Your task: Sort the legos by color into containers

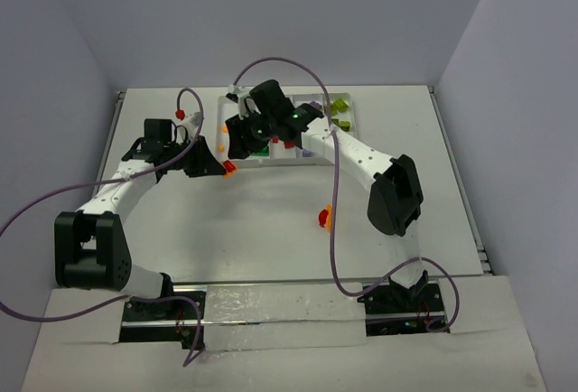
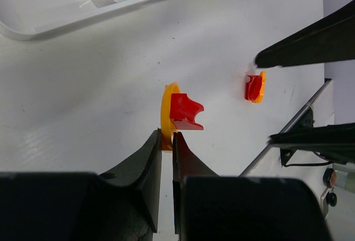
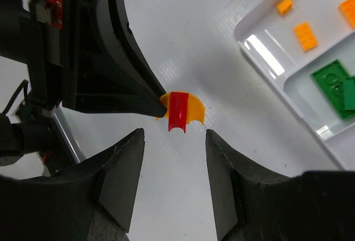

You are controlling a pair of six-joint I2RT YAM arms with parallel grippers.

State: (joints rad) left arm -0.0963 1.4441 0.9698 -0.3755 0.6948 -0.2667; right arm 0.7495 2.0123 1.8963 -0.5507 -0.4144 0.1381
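Orange curved lego (image 2: 165,108) with red lego (image 2: 184,112) attached, pinched in clamped left tool (image 2: 166,138). Right tool (image 3: 175,135) partly spread, empty, facing it. Risk of knocking it loose by an off-centre squeeze.

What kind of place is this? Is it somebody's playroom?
Most likely a robot lab bench, not a playroom. Two robot arms are bolted to a white table, plain blank walls box it in, and purple cables loop around the arms.
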